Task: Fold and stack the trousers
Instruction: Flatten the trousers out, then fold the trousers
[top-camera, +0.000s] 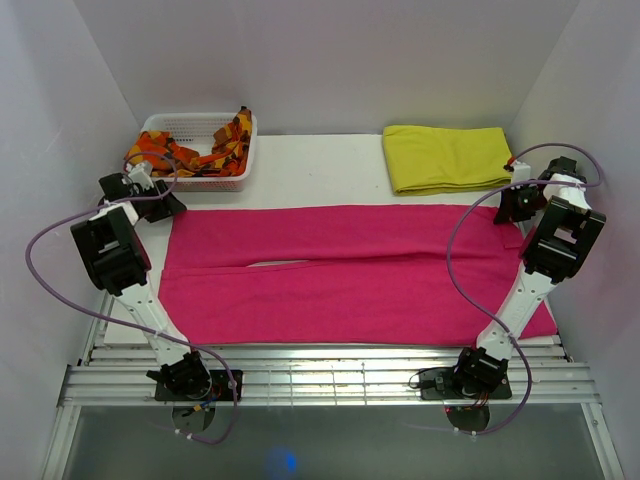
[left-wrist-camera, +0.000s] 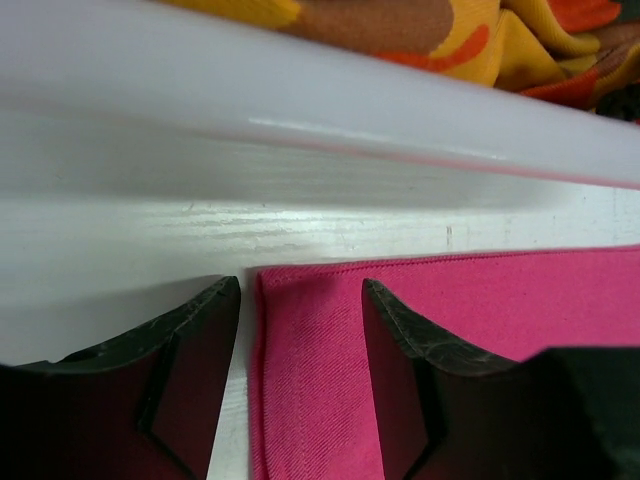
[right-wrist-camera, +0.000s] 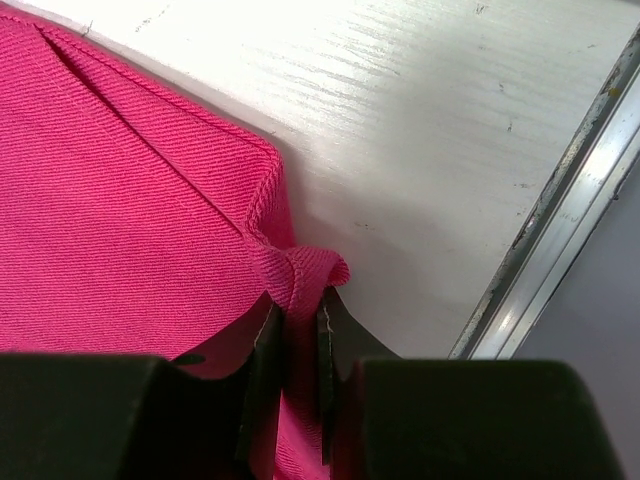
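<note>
- Where the right gripper (right-wrist-camera: 298, 335) is set at the far waist corner, its jaws are drawn narrow, and a small bunched tuck of the trousers (top-camera: 350, 270) is pinched between them.
- The jaws of the left gripper (left-wrist-camera: 300, 380) are held wide apart. The hem corner of the far leg lies between them, with one finger over the bare table (top-camera: 320, 170) and the other over the cloth. No grasp is made at this end.
- The trousers are spread flat across the table, with the waist toward the right arm and the hems toward the left arm. The two legs are laid side by side, with a narrow gap between them.
- No fold is seen anywhere in the garment. The task is therefore judged to be at its very beginning, with the far edge being taken up for a first fold.
- The following steps are judged to remain: closing of the left jaws on the hem, every fold, and the stacking.
- A white basket (top-camera: 190, 118) holding a patterned cloth (top-camera: 235, 140) stands just behind the left gripper.
- A folded yellow cloth (top-camera: 445, 158) lies at the far right of the table. It is judged a likely base for the stack, though this cannot be confirmed.
</note>
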